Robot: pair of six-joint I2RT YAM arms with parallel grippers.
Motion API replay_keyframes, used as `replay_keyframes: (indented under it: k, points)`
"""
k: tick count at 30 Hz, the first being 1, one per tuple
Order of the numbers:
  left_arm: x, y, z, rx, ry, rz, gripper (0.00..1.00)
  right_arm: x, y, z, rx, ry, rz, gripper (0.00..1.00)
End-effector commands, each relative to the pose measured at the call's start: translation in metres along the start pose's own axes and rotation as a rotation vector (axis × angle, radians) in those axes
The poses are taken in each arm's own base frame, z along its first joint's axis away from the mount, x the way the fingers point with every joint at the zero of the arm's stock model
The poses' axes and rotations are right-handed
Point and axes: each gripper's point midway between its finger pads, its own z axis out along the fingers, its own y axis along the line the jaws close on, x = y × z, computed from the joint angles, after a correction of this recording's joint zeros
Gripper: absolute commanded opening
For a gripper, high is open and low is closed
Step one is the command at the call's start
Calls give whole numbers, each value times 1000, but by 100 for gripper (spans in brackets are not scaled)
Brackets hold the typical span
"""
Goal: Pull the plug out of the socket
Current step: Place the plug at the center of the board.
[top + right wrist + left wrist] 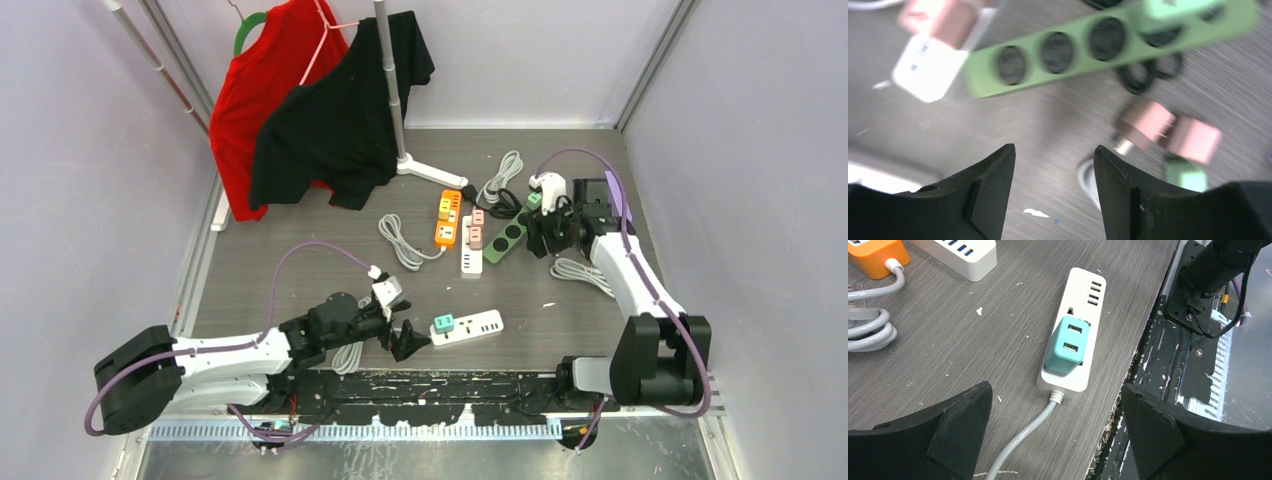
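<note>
The teal 2-port USB plug (1066, 345) sat seated in the socket of a long white power strip (1079, 282), just ahead of the left gripper (1054, 395) and centred on the gap between its jaws. Those jaws stood wide apart and held nothing; neither black finger (963, 425) touched the plug or the strip. The strip's near end lay level with the fingertips, and its grey cable (1020, 442) ran back between them. From above, the left gripper (408, 340) was low over the grey wood-grain table (300, 220), just short of the strip (482, 325) and the plug (443, 322). Farther ahead and off to the left of these jaws lay a coiled grey cable (868, 330), an orange power strip (873, 255) and the end of a second white strip (963, 252).

The right gripper (1053, 150) had its jaws partly open over bare table, with nothing between them. Its view was blurred. Ahead of the jaws a green power strip with round black sockets (1034, 59) lay slantwise, and ahead to the right 2 pink cube plugs (1147, 122) lay loose on the table, touching one another. From above, the right gripper (545, 235) was well apart from the teal plug, beside the green strip (505, 240).
</note>
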Motion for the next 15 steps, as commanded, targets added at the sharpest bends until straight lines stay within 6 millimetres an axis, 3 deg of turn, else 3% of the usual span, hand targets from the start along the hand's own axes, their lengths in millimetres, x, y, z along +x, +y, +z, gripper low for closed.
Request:
replay_keyframes:
  k: [1,4,8,10,15]
  points:
    - [-15,-3,4,13,-63,-3,100,-18,100,-55,-552,-208,-224,64]
    - [-13,-5,7,36,-60,17,100,-10,143,-85,-764,-360,-371,72]
    - [-10,-7,10,57,-54,53,99,2,177,-107,-905,-496,-498,86]
    - [-9,-7,12,62,-49,75,99,6,191,-109,-956,-489,-536,86]
    - [-7,-7,14,83,-49,136,98,25,225,-92,-1035,-374,-649,85]
